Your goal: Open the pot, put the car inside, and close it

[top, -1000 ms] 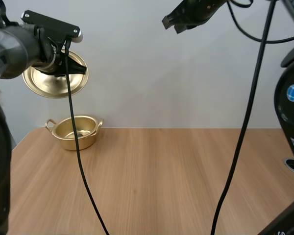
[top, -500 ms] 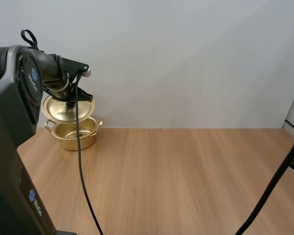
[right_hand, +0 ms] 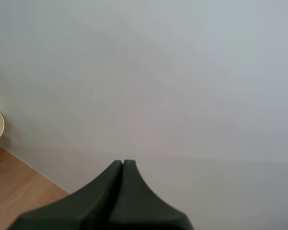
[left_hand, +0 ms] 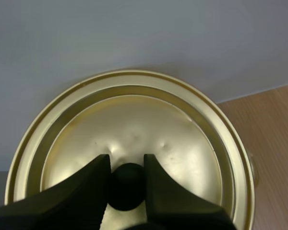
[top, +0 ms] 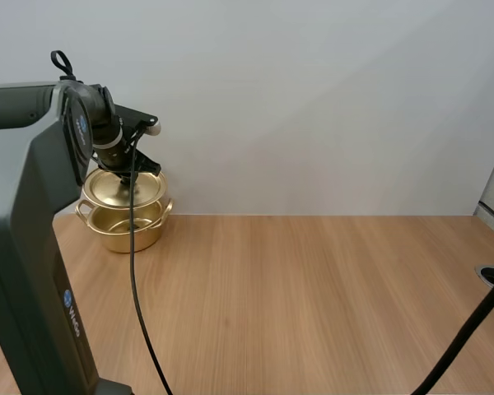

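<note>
- Gold pot (top: 125, 226) stands at the far left of the table (top: 313, 296), near its back edge. Its lid (top: 107, 189) hangs level just above the rim. Judged: closing step, lid almost seated.
- Left gripper (left_hand: 126, 165): fingers narrow, tips pinching the lid's black knob (left_hand: 126, 188), which keeps the lid centred over the pot.
- Car: hidden under the lid; cannot tell if it is inside.
- Right gripper (right_hand: 122, 164): fingers pressed together into one wedge, holding nothing, well apart from the pot.
</note>
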